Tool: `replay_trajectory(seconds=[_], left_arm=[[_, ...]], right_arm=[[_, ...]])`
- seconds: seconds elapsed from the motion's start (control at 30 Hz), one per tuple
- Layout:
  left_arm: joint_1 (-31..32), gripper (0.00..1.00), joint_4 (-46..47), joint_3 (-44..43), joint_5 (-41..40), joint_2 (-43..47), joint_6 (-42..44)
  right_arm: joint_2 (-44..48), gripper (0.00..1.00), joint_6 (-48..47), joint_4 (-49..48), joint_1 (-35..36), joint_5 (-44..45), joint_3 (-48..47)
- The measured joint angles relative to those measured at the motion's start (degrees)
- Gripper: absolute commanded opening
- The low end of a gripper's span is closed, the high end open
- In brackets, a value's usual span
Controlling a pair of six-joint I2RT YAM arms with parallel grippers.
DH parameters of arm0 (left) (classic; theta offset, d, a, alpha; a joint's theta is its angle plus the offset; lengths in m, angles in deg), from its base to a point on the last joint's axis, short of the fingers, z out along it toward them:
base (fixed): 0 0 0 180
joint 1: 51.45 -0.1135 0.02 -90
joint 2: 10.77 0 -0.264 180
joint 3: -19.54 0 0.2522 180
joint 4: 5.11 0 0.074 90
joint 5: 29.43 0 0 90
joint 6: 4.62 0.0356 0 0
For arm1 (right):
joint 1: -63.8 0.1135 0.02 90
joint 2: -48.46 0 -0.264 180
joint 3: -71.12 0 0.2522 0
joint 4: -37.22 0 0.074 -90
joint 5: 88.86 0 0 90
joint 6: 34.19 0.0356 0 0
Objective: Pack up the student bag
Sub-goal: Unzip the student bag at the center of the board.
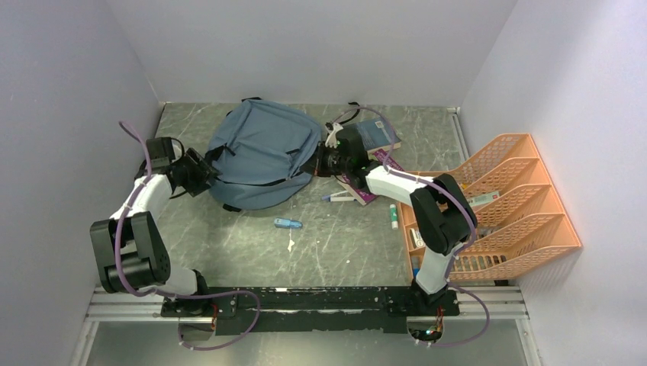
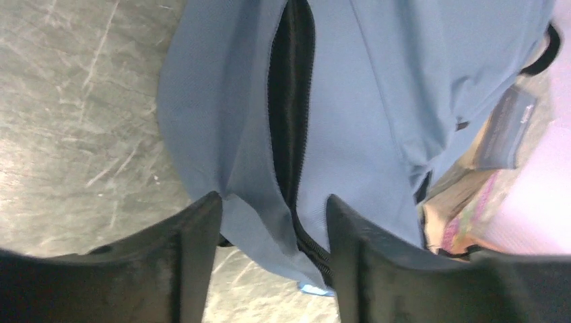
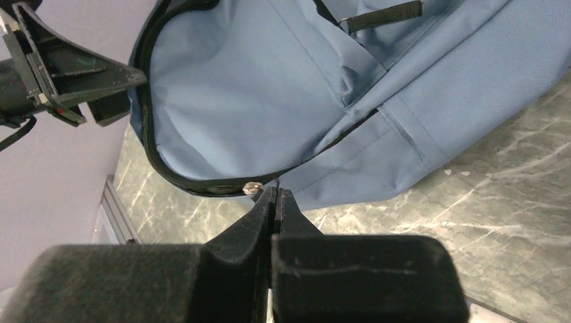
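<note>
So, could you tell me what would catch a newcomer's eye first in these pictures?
The grey-blue student bag lies at the far middle of the table, its black zipper gaping. The left gripper stands open at its left edge, the right gripper shut at its zipper on the other side. An orange tray rack stands far right.

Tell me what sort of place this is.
Probably a robot test cell rather than a real classroom: a marble-patterned table boxed in by plain walls, two arms bolted to a rail at its near edge, and staged school things, a student bag, books and an orange tray rack.
</note>
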Motion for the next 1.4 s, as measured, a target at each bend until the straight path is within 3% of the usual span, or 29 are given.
replay_trajectory(seconds=[0.13, 0.37, 0.7, 0.73, 0.8, 0.97, 1.13, 1.4], left_arm=[[1.8, 0.74, 0.5, 0.1, 0.7, 1.4, -0.8], [18.3, 0.74, -0.4, -1.2, -2.4, 9.1, 2.5], [34.5, 0.71, 0.9, -2.6, -7.6, 12.7, 12.9], [35.6, 0.72, 1.3, -2.6, -7.9, 12.7, 14.4], [36.6, 0.83, 2.3, -2.6, -8.7, 12.6, 18.0], [37.3, 0.86, 7.2, -2.0, -10.1, 12.7, 23.8], [40.1, 0.77, 14.9, 4.9, -11.3, 16.7, 30.8], [45.5, 0.63, 14.0, 5.8, -10.6, 15.6, 45.2]], right_arm=[[0.0, 0.0, 0.2, -0.2, 1.1, -1.3, -0.3], [-0.5, 0.0, 1.3, -2.0, 6.1, -3.1, -2.6], [-0.9, 0.0, 2.1, -2.4, 5.5, -3.4, -2.7], [-0.9, 0.0, 2.1, -2.4, 5.5, -3.4, -2.7], [-0.9, 0.0, 2.1, -2.4, 5.5, -3.4, -2.6], [-0.9, 0.0, 2.1, -2.5, 5.5, -3.4, -2.5], [-0.9, 0.0, 2.1, -2.6, 5.3, -3.5, -2.5], [-0.9, 0.0, 2.1, -2.8, 5.0, -4.2, -2.5]])
